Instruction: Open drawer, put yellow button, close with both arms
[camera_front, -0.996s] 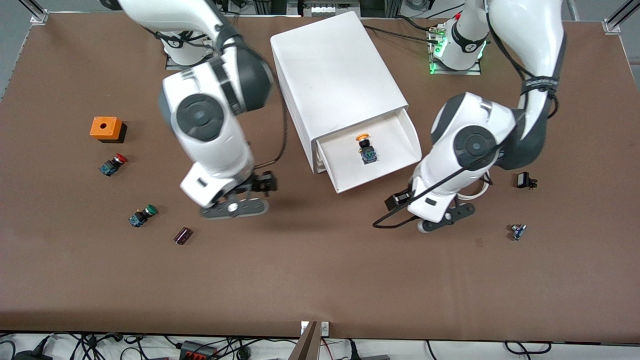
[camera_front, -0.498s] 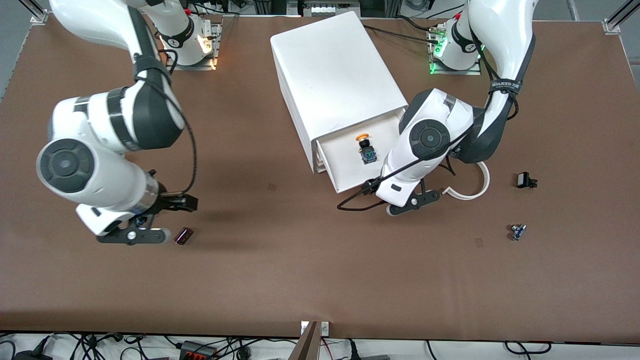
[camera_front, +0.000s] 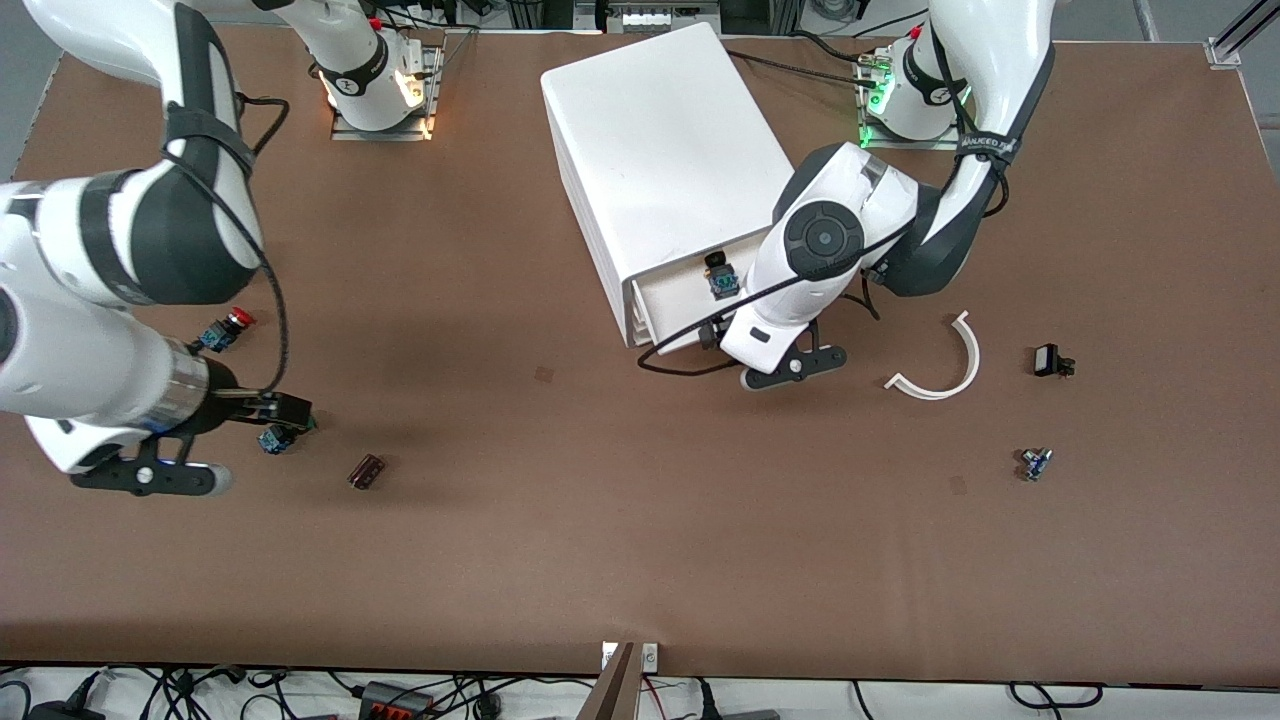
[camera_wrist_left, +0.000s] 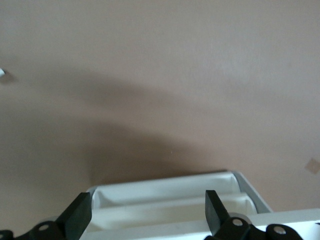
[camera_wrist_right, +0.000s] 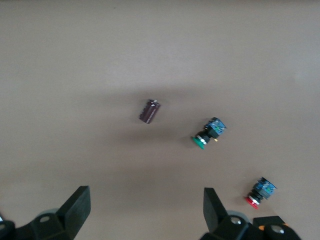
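Two pincers, both mine, and neither was holding anything. My left pincer (camera_front: 790, 368) sat low right at the front of the drawer (camera_front: 672, 303), fingers (camera_wrist_left: 214, 212) spread wide with the white tray fronts showing between them in the left wrist view. That drawer poked only a little way out of the cabinet (camera_front: 665, 160). The yellow button (camera_front: 720, 276) lay inside it, just under the cabinet's edge, close to my left wrist and a bit farther from the front camera than the pincer.

My right pincer (camera_front: 150, 478) hung spread wide over the surface (camera_front: 620, 540) at the right arm's end, with the green button (camera_wrist_right: 208, 133), the red button (camera_wrist_right: 260, 192) and a small dark cylinder (camera_wrist_right: 149, 111) lying below it, well apart from the drawer.
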